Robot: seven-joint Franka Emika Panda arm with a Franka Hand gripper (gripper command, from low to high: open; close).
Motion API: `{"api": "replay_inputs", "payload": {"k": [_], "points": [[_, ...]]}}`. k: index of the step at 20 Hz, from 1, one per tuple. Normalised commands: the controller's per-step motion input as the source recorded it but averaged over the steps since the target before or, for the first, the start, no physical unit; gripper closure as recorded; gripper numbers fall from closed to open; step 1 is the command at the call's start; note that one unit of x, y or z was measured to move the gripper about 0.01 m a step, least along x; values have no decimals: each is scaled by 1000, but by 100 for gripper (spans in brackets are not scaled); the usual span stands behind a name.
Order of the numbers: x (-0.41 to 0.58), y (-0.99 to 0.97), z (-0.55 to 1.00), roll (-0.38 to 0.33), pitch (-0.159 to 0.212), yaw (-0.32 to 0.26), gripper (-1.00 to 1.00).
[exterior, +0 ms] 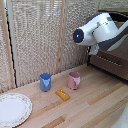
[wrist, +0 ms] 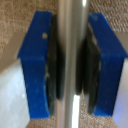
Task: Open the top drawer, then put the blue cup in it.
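In the wrist view my gripper (wrist: 70,65) is shut on a thin silver bar handle (wrist: 70,25), with the blue fingers (wrist: 37,65) pressed on either side of it. In the exterior view the arm (exterior: 102,30) reaches to the dark brown drawer unit (exterior: 110,62) at the exterior view's right. It hides the gripper and most of the top drawer front there. How far the drawer is out cannot be told. The blue cup (exterior: 45,82) stands upright on the wooden table, well away from the arm toward the exterior view's left.
A pink cup (exterior: 74,80) stands next to the blue one, with a small orange block (exterior: 62,94) lying in front of them. A patterned white plate (exterior: 12,109) sits at the near left corner. A woven screen (exterior: 35,40) backs the table.
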Motion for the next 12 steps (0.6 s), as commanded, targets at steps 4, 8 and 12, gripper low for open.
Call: {"api": "replay_inputs", "payload": {"k": [4,8,12], "points": [[-27,359,-95,-7,22,42,-100],[34,115,194,-36,1,-77,-100],[0,6,409,41,0,-162,-100]]}}
